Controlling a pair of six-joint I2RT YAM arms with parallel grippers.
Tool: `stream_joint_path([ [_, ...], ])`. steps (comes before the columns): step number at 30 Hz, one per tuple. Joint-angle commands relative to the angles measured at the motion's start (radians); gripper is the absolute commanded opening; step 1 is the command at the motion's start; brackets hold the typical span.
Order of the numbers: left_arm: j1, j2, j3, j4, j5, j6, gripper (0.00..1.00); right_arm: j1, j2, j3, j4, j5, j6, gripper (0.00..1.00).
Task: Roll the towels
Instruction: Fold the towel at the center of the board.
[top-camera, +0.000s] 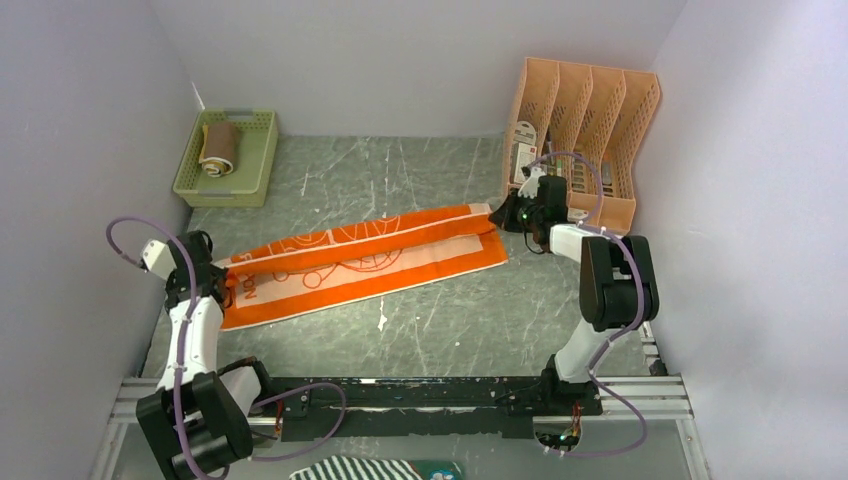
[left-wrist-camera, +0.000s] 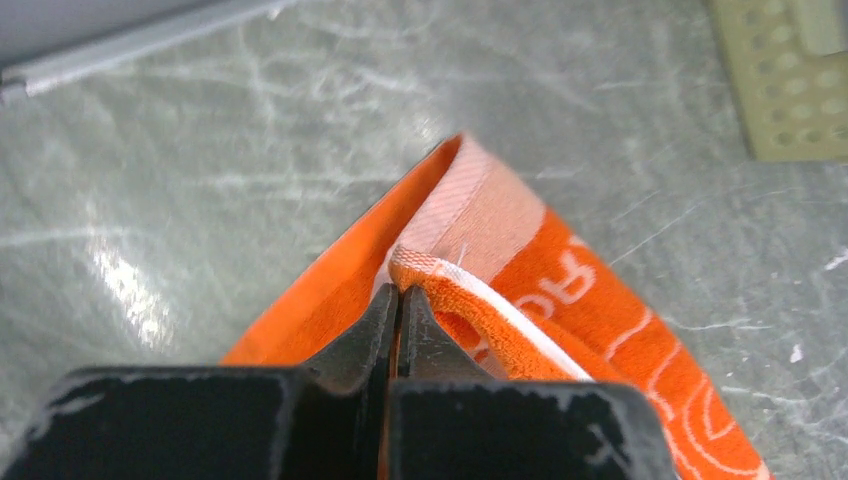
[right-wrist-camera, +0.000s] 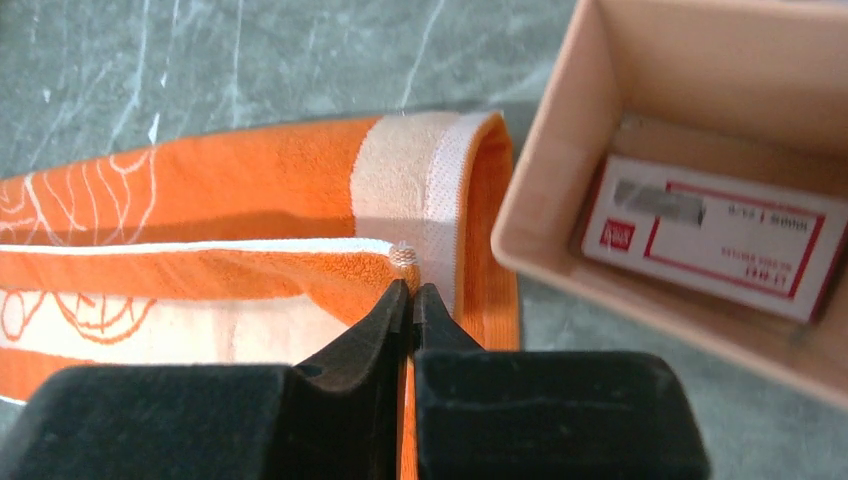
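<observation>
My left gripper (left-wrist-camera: 398, 290) is clamped tight on a corner of the long orange-bordered, peach-centred terry towel (top-camera: 370, 262), at the end far from the peach slotted plastic file rack (top-camera: 600, 120). My right gripper (right-wrist-camera: 410, 290) is clamped tight on the corner just beside that rack. Both bites look shallow, so an uneven pull could free a corner, and the right gripper could clip the rack.

The left arm stretches forward, low at the table's left side, and the left gripper (left-wrist-camera: 398, 290) is clamped tight on one end of the towel (top-camera: 380, 262). The right arm folds at the elbow, and the right gripper (right-wrist-camera: 412, 288) pinches the other end.
</observation>
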Motion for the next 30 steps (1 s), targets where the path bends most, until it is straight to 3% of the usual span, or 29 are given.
stream_joint_path([
  [1, 0.003, -0.011, -0.017, -0.144, -0.013, -0.154, 0.07, -0.008, -0.09, -0.051, -0.02, 0.051, 0.004, 0.01],
  [14, 0.001, 0.076, 0.042, -0.455, -0.074, -0.378, 0.07, -0.034, -0.198, -0.171, -0.046, 0.141, 0.011, 0.0],
  [20, 0.001, -0.008, 0.07, -0.495, -0.17, -0.373, 0.07, -0.048, -0.189, -0.174, -0.061, 0.141, 0.044, 0.0],
  [28, 0.002, -0.017, 0.074, -0.514, -0.204, -0.371, 0.07, -0.057, -0.225, -0.204, -0.067, 0.173, 0.077, 0.0],
  [30, 0.002, -0.026, 0.072, -0.51, -0.197, -0.371, 0.07, -0.057, -0.244, -0.224, -0.064, 0.176, 0.1, 0.04],
])
